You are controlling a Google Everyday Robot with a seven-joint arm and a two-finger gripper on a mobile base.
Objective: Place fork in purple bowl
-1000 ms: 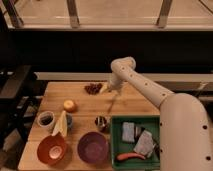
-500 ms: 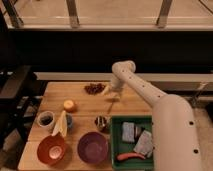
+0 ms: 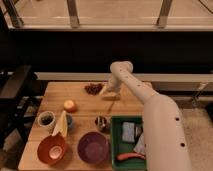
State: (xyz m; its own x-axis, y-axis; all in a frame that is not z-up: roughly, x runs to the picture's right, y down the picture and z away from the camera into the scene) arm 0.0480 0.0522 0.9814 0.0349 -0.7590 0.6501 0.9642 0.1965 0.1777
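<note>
The purple bowl [image 3: 93, 147] sits at the front of the wooden table [image 3: 80, 97], left of the green tray. My gripper [image 3: 112, 93] is low over the back middle of the table, far behind the bowl. A brown slim thing, the fork [image 3: 106, 92], shows just in front of the gripper, just right of a dark red cluster. The fork is not held and lies on the table.
An orange-red bowl [image 3: 51, 149] stands left of the purple one. Also on the table are an orange fruit [image 3: 70, 105], a dark cup [image 3: 46, 119], a yellow thing in a blue cup [image 3: 61, 124], a small cup [image 3: 101, 123], the dark red cluster [image 3: 93, 88] and a green tray [image 3: 118, 145] with items.
The gripper has come down at the back of the table. The arm behind it has shifted slightly. Nothing on the table has moved.
</note>
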